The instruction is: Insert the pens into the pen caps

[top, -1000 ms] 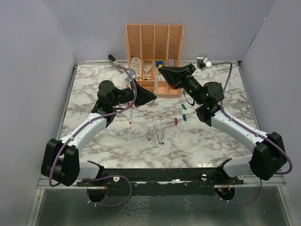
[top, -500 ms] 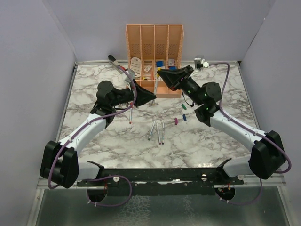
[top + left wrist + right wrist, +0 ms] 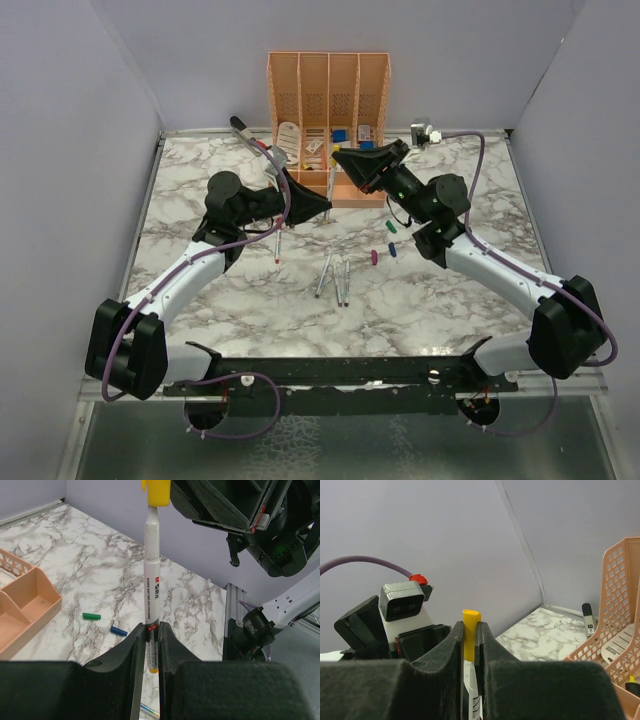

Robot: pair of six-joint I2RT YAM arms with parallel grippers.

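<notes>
My left gripper [image 3: 322,205] is shut on a whitish pen [image 3: 152,580] and holds it upright above the table in front of the organiser. My right gripper [image 3: 338,157] is shut on the yellow cap [image 3: 470,630], which sits on the pen's top end [image 3: 159,492]. The white pen body shows just under the cap between the right fingers. Three pens [image 3: 338,280] lie together mid-table and one more [image 3: 277,243] lies to their left. The green cap [image 3: 392,227], blue cap [image 3: 393,248] and purple cap [image 3: 374,258] lie to the right. I cannot find the red cap.
The orange organiser [image 3: 328,70] stands at the back centre with small boxes in its front trays. A dark-tipped object [image 3: 242,126] lies at the back left. Grey walls close in both sides. The left wrist camera [image 3: 402,602] faces the right gripper closely.
My right gripper has moved a little left and down toward the left gripper with the yellow cap. The left arm has stayed nearly still.
</notes>
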